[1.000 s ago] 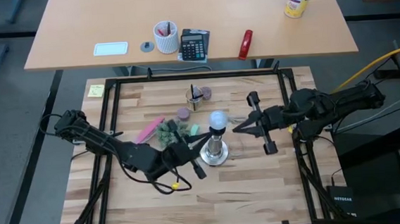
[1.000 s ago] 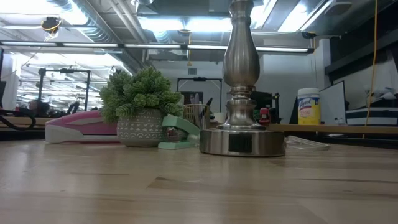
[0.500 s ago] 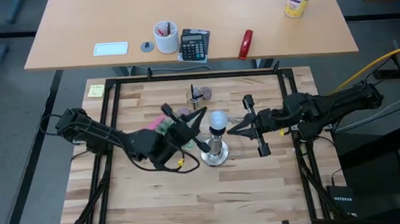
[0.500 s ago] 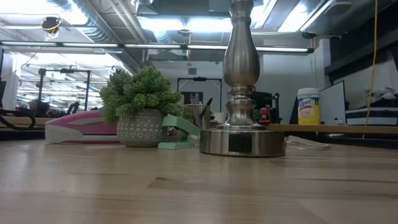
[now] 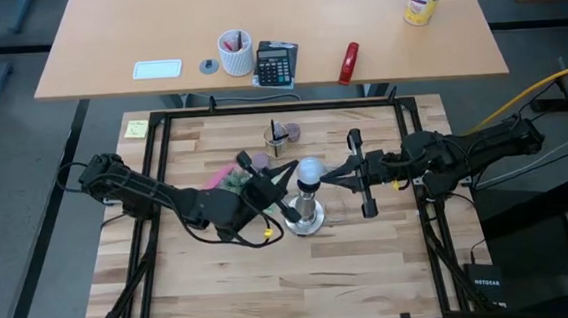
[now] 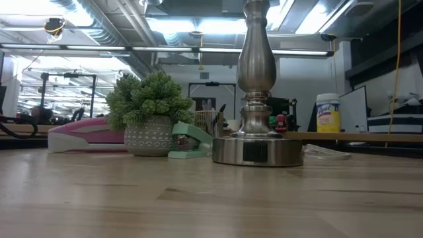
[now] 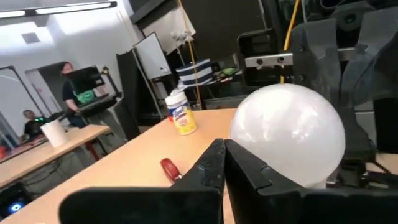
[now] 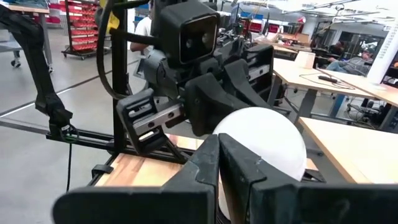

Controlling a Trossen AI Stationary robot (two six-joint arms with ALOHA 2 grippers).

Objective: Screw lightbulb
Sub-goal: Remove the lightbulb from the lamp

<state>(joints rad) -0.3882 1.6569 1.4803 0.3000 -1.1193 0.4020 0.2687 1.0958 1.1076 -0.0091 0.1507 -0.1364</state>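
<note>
The frosted white lightbulb (image 5: pixel 310 168) stands base down in the socket on top of the silver stand (image 5: pixel 305 216), near the table's middle. The low view shows only the stand's base and stem (image 6: pixel 257 99); the bulb is above that picture. My left gripper (image 5: pixel 291 166) is shut, its tips at the bulb's left side (image 7: pixel 286 134). My right gripper (image 5: pixel 326 176) is shut, its tips at the bulb's right side (image 8: pixel 264 143). Both come in level at the globe's height. My left gripper's shut fingertips (image 7: pixel 219 152) stand right at the globe's left side, coming level from the table's left; I cannot tell whether they touch it. My right gripper's shut fingertips (image 8: pixel 214 149) stand right at the globe's right side, coming level from the table's right; I cannot tell whether they touch it.
A small potted plant (image 5: pixel 236 188), a pink stapler (image 5: pixel 213 183) and a green clip (image 6: pixel 190 141) lie left of the stand under my left arm. A pen cup (image 5: pixel 278 136) and purple lids (image 5: pixel 261 161) stand farther back. The near half of the table is bare wood.
My left gripper has gone from the near left of the stand's base toward the far edge, swinging its fingers round to the bulb's left side. My right gripper has gone toward the table's left, up to the bulb's right side. Bulb and stand have stayed put.
</note>
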